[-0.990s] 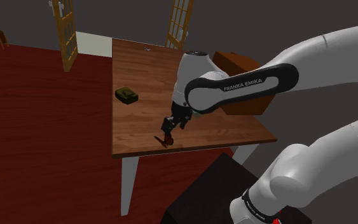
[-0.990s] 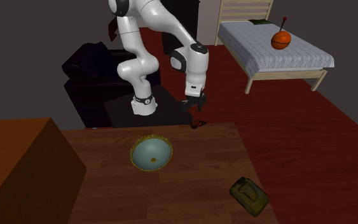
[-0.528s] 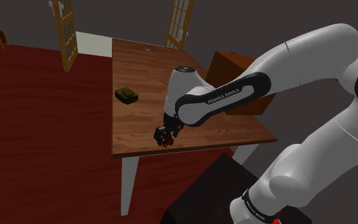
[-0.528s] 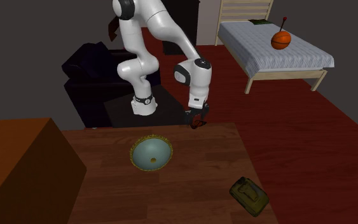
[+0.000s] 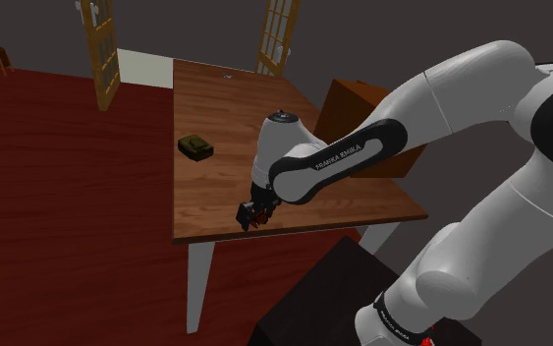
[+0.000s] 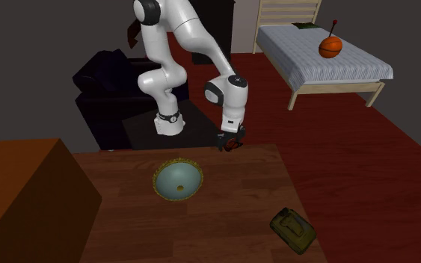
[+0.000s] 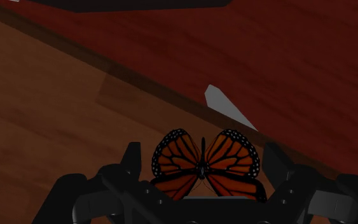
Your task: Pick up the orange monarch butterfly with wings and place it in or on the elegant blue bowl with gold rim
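The orange monarch butterfly (image 7: 204,164) lies with its wings spread flat on the wooden table (image 5: 215,108), close to the table's edge. My gripper (image 7: 203,167) is down over it and open: a finger (image 7: 131,160) stands off each wing tip without touching. In the shoulder view the gripper (image 5: 251,217) sits low at the near table edge, with a bit of the butterfly (image 5: 256,223) showing beneath it. In the second exterior view the gripper (image 6: 231,142) is at the table's far edge over the butterfly (image 6: 235,146). The pale blue bowl with a gold rim (image 6: 157,174) stands to that view's left of it, nearer the camera.
A dark green flat object (image 5: 195,147) (image 6: 292,230) lies on the table away from the gripper. A large brown box (image 6: 29,202) (image 5: 360,98) stands beside the bowl. Past the table edge are red floor, my dark stand (image 6: 160,131) and a bed (image 6: 321,56).
The gripper has come down and slightly toward the table edge, from above the butterfly to level with it. The butterfly and bowl have not moved.
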Available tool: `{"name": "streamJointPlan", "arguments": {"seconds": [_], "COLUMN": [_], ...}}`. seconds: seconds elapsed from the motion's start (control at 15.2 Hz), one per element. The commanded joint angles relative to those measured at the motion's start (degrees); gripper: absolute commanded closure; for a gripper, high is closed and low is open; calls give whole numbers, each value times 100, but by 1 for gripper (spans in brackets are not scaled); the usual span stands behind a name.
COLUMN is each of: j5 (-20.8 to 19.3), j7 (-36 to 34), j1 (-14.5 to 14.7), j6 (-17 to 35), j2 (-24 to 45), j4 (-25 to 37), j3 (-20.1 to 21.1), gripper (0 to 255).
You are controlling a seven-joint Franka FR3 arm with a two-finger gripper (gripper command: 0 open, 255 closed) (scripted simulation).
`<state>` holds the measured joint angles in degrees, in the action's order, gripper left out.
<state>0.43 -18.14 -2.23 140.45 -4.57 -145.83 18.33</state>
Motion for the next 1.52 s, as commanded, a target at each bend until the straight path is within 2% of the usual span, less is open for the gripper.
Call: {"name": "streamJointPlan", "arguments": {"seconds": [0.0,0.13,0.2,0.79,1.45], "j5": [-1,-1,-1,-1,241], "j7": [-1,-1,-1,-1,196], "j1": [0,0,0,0,45], "j6": [3,2,2,3,-866], "j2": [3,2,2,3,-627], "j4": [0,0,0,0,264], "j3": [0,0,0,0,-58], "gripper": [0,0,255,255,255]}}
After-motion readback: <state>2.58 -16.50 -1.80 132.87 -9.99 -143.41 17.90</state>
